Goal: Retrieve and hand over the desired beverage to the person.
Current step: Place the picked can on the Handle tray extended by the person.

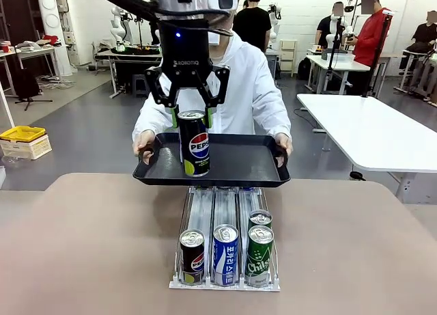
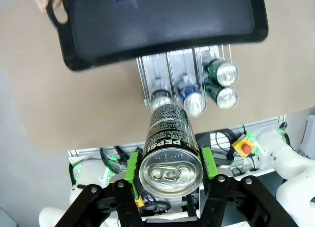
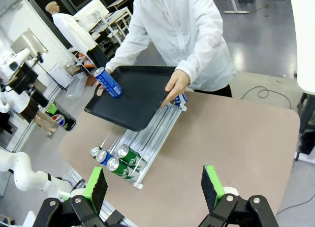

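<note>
L gripper (image 1: 191, 117) is clamped on the black Pepsi can (image 1: 194, 145) near its top rim, green pads on opposite sides of the wall. The can hangs upright short of the black tray (image 1: 239, 166) the person (image 1: 246, 89) holds out w/ both hands above the far end of the rack (image 1: 225, 250); its base doesn't touch the tray yet. R gripper (image 3: 155, 187) has its jaws apart, nothing between, well back from the rack.

Handling, as a judgement: prob. a full can, so fairly heavy, w/ smooth slippery metal and a thin wall that dents if squeezed hard. A grip high on the wall, near the stiffer rim, looks right. Should be set down flat before release, since the tray is hand-held and may wobble.
</note>
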{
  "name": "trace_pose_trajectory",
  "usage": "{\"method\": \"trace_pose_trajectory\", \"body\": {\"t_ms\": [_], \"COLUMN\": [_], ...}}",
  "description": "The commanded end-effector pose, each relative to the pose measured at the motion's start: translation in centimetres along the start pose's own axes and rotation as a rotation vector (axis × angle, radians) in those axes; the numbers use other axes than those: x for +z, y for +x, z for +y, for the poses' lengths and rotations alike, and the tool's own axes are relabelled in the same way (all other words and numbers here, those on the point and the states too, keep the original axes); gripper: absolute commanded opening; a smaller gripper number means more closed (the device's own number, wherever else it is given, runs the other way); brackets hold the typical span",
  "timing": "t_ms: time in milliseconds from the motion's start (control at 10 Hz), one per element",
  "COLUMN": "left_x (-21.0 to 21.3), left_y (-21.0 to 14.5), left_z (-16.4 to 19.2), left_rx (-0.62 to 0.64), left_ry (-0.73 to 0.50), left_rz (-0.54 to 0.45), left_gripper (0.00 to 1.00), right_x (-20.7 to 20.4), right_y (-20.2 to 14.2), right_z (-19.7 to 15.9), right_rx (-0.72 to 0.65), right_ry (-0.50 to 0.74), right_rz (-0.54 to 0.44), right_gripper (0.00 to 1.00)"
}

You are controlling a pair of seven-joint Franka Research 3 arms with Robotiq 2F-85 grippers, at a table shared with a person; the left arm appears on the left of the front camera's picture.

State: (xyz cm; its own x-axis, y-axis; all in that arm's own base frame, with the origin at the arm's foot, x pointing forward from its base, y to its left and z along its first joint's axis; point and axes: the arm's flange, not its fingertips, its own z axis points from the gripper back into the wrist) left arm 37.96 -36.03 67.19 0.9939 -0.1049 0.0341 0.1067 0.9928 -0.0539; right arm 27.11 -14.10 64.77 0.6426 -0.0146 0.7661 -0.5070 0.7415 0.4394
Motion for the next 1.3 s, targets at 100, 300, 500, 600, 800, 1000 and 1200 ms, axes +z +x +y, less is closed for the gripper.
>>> {"method": "trace_pose_trajectory", "body": {"t_ms": [100, 300, 500, 600, 800, 1000, 1200], "left_x": [0.3, 0.1, -0.6, -1.7, -4.3, -6.8, -8.4], "left_y": [5.9, 9.0, 11.5, 12.5, 14.3, 15.3, 15.9], "left_z": [-4.2, -5.6, -6.6, -6.8, -6.8, -7.0, -7.5], "left_rx": [0.011, 0.007, -0.004, 0.006, 0.013, 0.001, -0.011], "left_ry": [0.08, 0.083, 0.05, 0.056, 0.046, 0.063, 0.067], "left_rz": [-0.058, -0.113, -0.165, -0.183, -0.174, -0.156, -0.126], "left_gripper": [0.58, 0.58, 0.58, 0.58, 0.58, 0.58, 0.58], "right_x": [-0.2, -0.2, -0.2, -0.2, -0.2, -0.2, -0.2], "right_y": [0.2, 0.2, 0.2, 0.2, 0.2, 0.2, 0.2], "right_z": [-0.1, -0.1, -0.1, -0.1, -0.1, -0.1, -0.1], "right_rx": [0.007, 0.007, 0.007, 0.007, 0.007, 0.007, 0.007], "right_ry": [0.032, 0.032, 0.032, 0.032, 0.032, 0.032, 0.032], "right_rz": [-0.019, -0.019, -0.019, -0.019, -0.019, -0.019, -0.019], "right_gripper": [1.0, 1.0, 1.0, 1.0, 1.0, 1.0, 1.0]}}
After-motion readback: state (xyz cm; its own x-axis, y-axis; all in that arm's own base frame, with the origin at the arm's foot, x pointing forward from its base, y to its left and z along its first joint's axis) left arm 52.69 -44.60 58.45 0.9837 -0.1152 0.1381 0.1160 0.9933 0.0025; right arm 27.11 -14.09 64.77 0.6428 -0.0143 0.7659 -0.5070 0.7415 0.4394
